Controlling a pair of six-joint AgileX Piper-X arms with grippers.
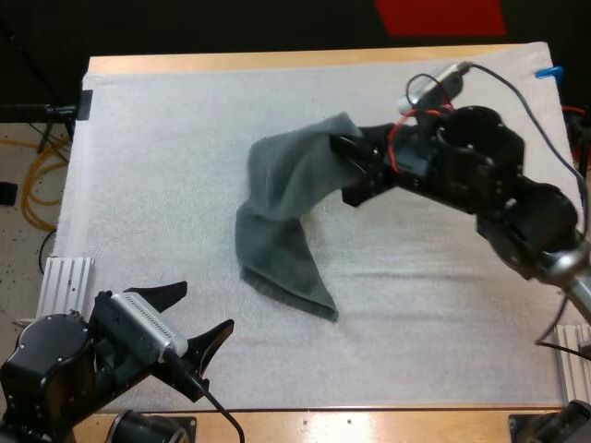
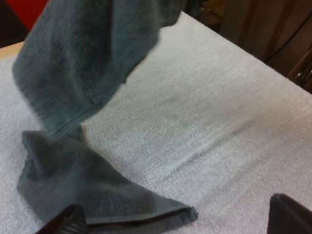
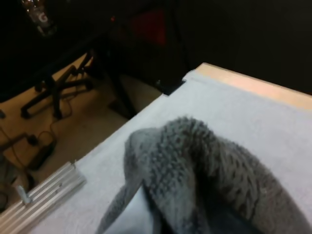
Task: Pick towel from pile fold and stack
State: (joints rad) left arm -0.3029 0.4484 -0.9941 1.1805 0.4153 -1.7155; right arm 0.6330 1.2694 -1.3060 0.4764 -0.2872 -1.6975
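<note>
The right gripper [image 1: 343, 166] pinches the upper corner of the dark grey-green towel [image 1: 282, 212], holding that end raised. From the pinch the cloth hangs down and away from the arm. A second towel lies in a loose fold on the white mat [image 1: 166, 166], drawn to a point on the near side. The right wrist view has the bunched towel [image 3: 209, 165] close up. Near the second towel's point, and clear of it, the left gripper [image 1: 205, 306] hovers with its fingers [image 2: 287, 217] spread wide on nothing. The wooden table [image 1: 277, 62] shows beyond the towel.
</note>
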